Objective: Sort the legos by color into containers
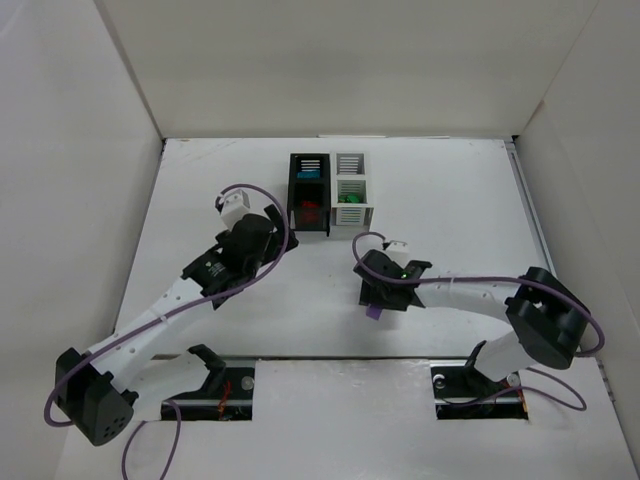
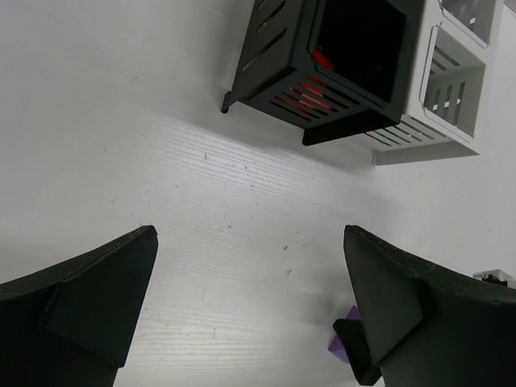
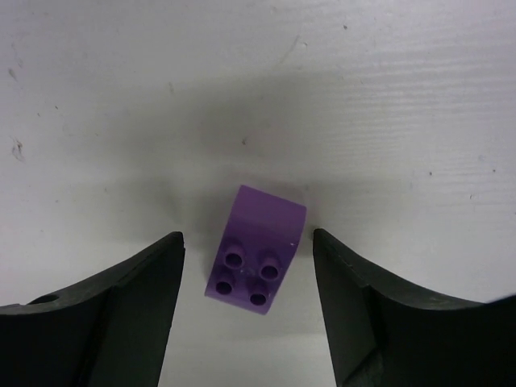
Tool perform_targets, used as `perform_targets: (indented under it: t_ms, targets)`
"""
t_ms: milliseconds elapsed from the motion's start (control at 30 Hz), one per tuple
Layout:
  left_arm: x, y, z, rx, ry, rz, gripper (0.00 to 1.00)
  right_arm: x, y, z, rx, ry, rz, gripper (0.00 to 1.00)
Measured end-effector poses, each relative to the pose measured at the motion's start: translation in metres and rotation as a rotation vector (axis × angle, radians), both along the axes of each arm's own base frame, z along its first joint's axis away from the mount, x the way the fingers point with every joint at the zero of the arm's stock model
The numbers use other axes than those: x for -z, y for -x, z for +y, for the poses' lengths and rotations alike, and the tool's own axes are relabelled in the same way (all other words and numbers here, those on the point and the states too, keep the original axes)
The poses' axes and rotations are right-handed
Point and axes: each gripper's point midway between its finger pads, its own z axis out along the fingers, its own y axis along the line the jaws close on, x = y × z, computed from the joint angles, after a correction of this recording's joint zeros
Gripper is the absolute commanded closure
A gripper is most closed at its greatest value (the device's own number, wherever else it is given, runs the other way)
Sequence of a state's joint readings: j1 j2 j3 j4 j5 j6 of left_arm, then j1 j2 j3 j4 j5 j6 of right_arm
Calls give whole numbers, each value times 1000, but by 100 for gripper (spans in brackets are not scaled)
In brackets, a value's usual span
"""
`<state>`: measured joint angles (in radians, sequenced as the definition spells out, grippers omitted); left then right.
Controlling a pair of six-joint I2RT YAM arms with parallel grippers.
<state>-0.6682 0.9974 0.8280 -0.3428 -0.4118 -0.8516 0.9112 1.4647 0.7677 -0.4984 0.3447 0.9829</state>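
The purple lego brick (image 3: pixel 256 251) sits upright on the table (image 3: pixel 161 97) between the spread fingers of the right tool (image 3: pixel 246 238), not pinched. The left tool (image 2: pixel 250 232) hangs wide apart near the black bin (image 2: pixel 294 97), which holds red bricks (image 2: pixel 320 60).

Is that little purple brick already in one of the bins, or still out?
Out. The purple brick lies on the table between the right gripper's open fingers, apart from the black bin and white bin.

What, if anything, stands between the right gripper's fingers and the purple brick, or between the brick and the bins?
Nothing visible. The small purple plastic brick lies on the white table between the right gripper's open fingers; only bare table separates it from the black slatted bin and the white slatted bin.
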Motion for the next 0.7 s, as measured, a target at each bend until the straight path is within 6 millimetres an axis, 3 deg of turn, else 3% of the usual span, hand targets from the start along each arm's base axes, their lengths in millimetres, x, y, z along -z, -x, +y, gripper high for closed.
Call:
perform_targets:
  t_ms: [133,333,367,533,600,700]
  targets:
    - [3,1,-1,5,-7,12,0,0,-7,3,8,11,-12,48]
    - [5,1,-1,2,-12,15,0,-2,-1,-2,18,18,4,62]
    - [5,1,-1,-1,-15,15,0,-3,0,-3,19,19,5,68]
    - [13,-3,-2,-6,-40,38,0,-14,4,-13,12,51,5,70]
    - [15,-6,-4,-7,-50,48,0,-29,-4,-10,-4,68,-22,70]
    - [12,-12,-5,-13,-53,49,0,-75,-35,9,-29,43,-130,71]
